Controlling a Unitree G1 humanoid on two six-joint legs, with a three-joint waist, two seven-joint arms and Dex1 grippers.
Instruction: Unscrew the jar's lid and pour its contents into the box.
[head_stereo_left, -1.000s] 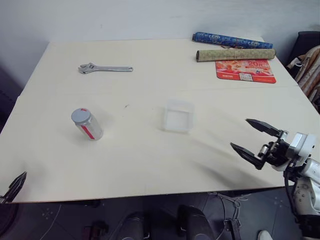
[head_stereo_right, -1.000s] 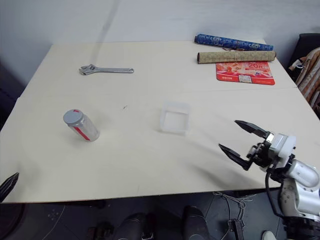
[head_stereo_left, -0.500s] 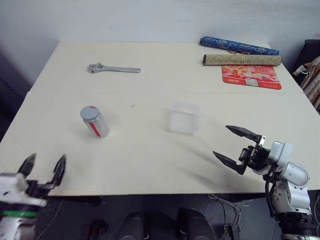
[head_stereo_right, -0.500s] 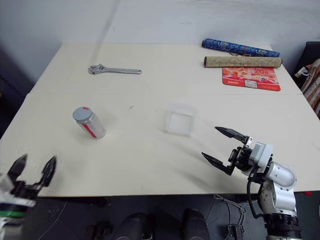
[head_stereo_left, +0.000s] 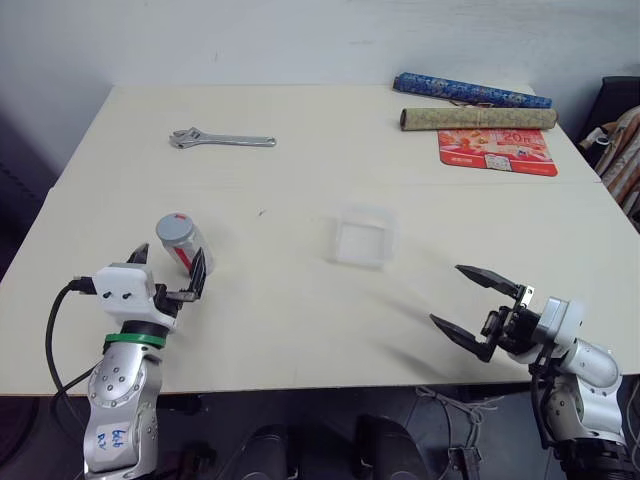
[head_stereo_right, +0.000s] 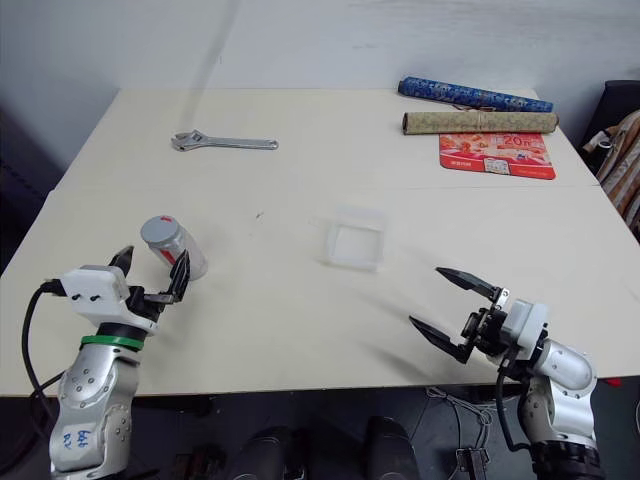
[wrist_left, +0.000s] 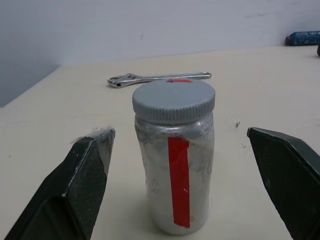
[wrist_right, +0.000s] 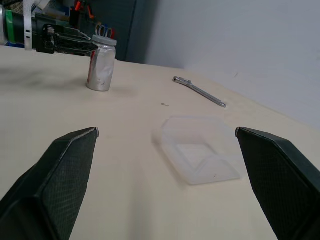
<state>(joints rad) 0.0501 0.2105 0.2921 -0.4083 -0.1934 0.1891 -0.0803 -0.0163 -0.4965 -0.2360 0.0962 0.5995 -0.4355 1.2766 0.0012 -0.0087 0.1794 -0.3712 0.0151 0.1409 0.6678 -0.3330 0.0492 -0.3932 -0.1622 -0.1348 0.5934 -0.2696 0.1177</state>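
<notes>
Left hand (head_stereo_left: 165, 272) spread wide, fingers flanking upright jar (wrist_left: 174, 165), not touching, lined up to grip; lid (wrist_left: 173, 100) on. Right hand (head_stereo_right: 455, 308) wide, empty, box (wrist_right: 199, 148) just ahead, apart, awaiting pour

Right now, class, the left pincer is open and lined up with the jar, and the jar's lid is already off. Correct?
Not quite: the lid is on the jar, as the left wrist view shows. The left pincer is open and lined up with it.
</notes>
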